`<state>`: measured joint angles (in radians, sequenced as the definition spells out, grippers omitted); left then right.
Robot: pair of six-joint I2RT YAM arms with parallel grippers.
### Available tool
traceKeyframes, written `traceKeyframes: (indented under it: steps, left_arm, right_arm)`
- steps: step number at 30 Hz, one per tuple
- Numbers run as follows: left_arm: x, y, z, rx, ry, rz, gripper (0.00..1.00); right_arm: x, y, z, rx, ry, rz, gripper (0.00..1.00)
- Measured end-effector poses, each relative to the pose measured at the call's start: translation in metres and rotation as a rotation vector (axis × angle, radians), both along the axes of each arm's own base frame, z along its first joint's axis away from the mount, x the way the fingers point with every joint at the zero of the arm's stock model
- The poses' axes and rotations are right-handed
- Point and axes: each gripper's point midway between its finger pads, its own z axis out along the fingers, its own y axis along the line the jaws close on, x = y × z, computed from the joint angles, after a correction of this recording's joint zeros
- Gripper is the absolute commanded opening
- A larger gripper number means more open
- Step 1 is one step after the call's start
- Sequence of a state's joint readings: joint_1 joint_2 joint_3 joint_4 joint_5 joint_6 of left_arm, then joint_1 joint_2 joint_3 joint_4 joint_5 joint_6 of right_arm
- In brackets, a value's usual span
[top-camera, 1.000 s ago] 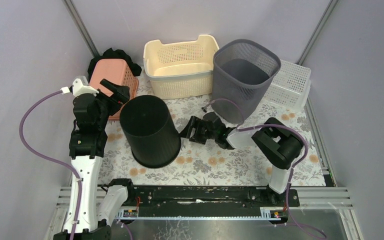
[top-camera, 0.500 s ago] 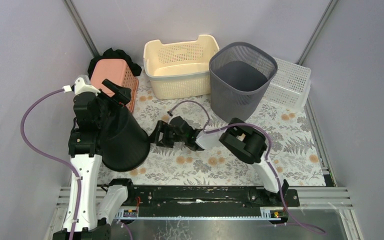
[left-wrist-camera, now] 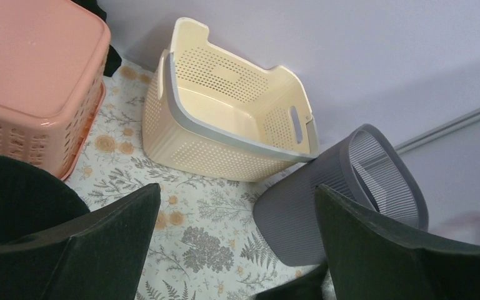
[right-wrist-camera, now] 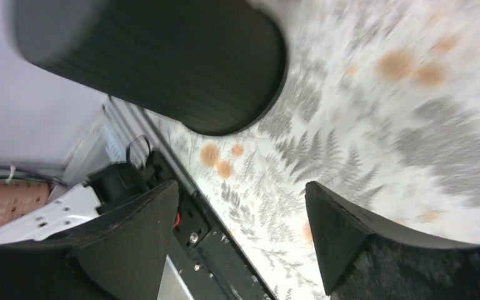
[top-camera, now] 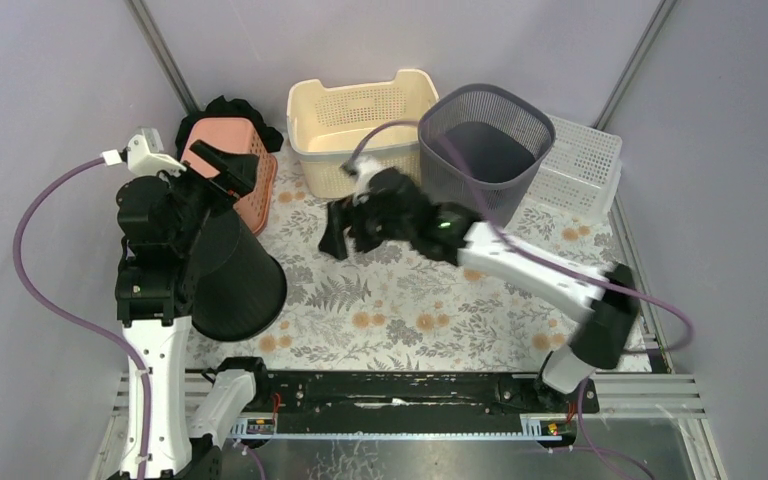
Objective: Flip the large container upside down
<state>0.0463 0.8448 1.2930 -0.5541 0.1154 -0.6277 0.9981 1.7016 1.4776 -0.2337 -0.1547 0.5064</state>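
The large container [top-camera: 245, 285] is a black ribbed bin at the left of the flowered cloth. Its wide end rests down on the cloth, and its narrow end is hidden under my left arm. It fills the blurred top of the right wrist view [right-wrist-camera: 162, 56] and shows as a dark curve at the lower left of the left wrist view [left-wrist-camera: 12, 194]. My left gripper [top-camera: 225, 170] hangs open just above and behind it, holding nothing [left-wrist-camera: 237, 190]. My right gripper [top-camera: 350, 228] is open and empty in mid-air over the middle of the cloth, apart from the bin [right-wrist-camera: 240, 194].
Along the back stand an upturned pink basket [top-camera: 250, 170], a cream basket [top-camera: 360, 130], a grey mesh bin [top-camera: 480, 150] and a white basket [top-camera: 585, 170]. A black cloth [top-camera: 225, 108] lies behind the pink basket. The arms' rail [top-camera: 400, 390] runs along the near edge.
The black bin slid left to beside my left arm. My right arm followed it left, then rose and swung toward the back. My left gripper lifted slightly.
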Motion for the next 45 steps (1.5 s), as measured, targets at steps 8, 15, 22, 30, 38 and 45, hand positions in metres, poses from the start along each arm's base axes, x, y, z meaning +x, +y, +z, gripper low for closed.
traceKeyframes:
  steps: [8, 15, 22, 30, 38, 45]
  left_arm:
    - [-0.005, -0.01, -0.014, 0.003, 0.022, -0.059, 1.0]
    - [-0.001, -0.012, -0.02, 0.015, 0.045, -0.082, 1.0]
    - [-0.001, -0.014, -0.023, 0.024, 0.05, -0.095, 1.0]
    - [-0.002, -0.016, -0.025, 0.023, 0.055, -0.107, 1.0]
    - [-0.002, -0.017, -0.037, 0.019, 0.084, -0.115, 1.0]
    - [-0.004, -0.018, -0.038, 0.021, 0.086, -0.119, 1.0]
  right_arm:
    - [0.071, -0.16, 0.186, 0.027, -0.453, -0.334, 0.8]
    - [0.118, -0.199, 0.145, -0.255, -0.479, -0.386, 0.77]
    - [0.167, -0.254, 0.067, -0.502, -0.331, -0.409, 0.71]
    - [0.158, -0.243, 0.068, -0.459, -0.311, -0.295, 0.48]
    - [0.148, -0.234, 0.04, -0.471, -0.211, -0.217, 0.3]
    - [0.154, -0.234, 0.041, -0.475, -0.215, -0.225, 0.0]
